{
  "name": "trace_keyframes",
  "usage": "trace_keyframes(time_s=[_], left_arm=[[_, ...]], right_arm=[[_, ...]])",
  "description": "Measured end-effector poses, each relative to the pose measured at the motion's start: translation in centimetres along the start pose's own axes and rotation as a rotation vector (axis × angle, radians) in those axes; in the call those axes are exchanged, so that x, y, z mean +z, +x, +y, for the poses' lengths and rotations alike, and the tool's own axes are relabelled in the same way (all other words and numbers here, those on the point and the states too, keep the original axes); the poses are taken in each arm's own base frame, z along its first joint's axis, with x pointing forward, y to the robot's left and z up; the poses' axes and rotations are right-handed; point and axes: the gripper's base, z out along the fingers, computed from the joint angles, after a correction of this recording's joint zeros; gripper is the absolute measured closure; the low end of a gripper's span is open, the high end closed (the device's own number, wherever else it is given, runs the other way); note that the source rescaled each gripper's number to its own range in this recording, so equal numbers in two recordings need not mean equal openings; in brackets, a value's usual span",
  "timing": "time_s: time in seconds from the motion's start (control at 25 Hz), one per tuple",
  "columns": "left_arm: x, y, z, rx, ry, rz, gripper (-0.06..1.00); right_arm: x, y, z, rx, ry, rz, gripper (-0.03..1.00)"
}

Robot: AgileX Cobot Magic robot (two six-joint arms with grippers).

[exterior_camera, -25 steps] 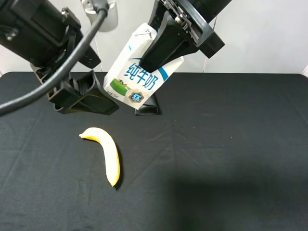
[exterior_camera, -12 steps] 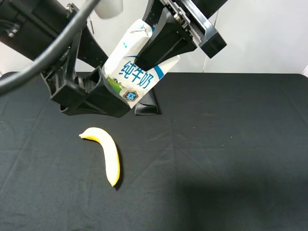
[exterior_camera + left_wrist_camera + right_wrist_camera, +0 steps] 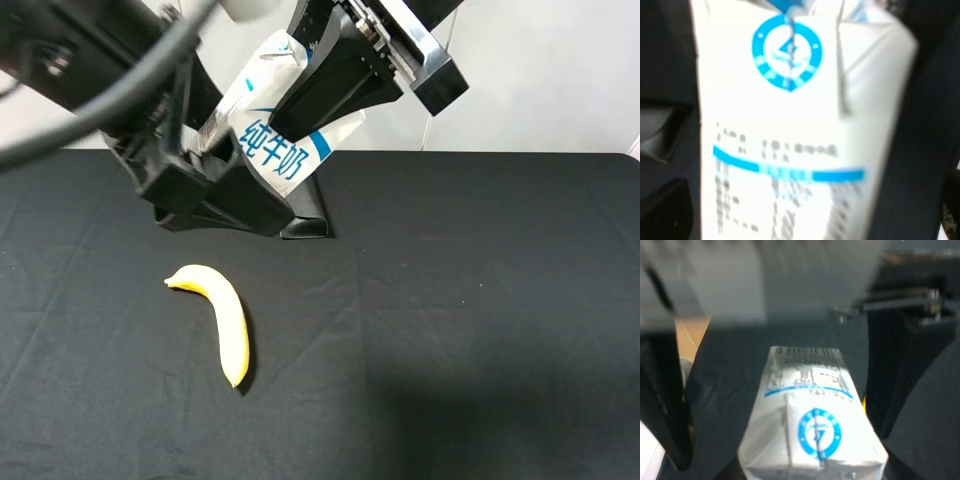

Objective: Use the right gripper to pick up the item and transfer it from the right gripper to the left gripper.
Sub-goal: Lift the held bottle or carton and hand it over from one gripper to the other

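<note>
Milk carton (image 3: pixel 272 150) hangs tilted above the bench (image 3: pixel 480 300), its lower end hidden in the left hand (image 3: pixel 232 178); that hand is spread. A banana (image 3: pixel 225 320) lies nearer the camera. A black case (image 3: pixel 305 222) sits just below the carton, partly covered. The right hand (image 3: pixel 305 110) pinches the carton's upper part.

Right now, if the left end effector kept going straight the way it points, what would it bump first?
The milk carton, which the right end effector holds up in the air. It fills the left wrist view, so it looks near; touching or not, I cannot tell.
</note>
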Motion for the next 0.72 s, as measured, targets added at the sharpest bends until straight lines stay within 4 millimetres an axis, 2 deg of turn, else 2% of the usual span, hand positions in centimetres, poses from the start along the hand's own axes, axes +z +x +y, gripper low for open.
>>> trace_keyframes(time_s=[0.12,0.36,0.56,0.72], left_arm=[[0.85,-0.01,0.15,-0.022,0.021,0.013,-0.02],[1.07,-0.02,0.16,-0.022,0.029,0.015,0.03],[1.07,-0.02,0.16,-0.021,0.029,0.015,0.21],[1.03,-0.08,0.17,-0.005,0.029,0.012,0.31]], right_arm=[[0.00,0.00,0.00,-0.001,0.000,0.000,0.90],[0.00,0.00,0.00,-0.001,0.000,0.000,0.90],[0.00,0.00,0.00,-0.001,0.000,0.000,0.90],[0.00,0.00,0.00,-0.001,0.000,0.000,0.90]])
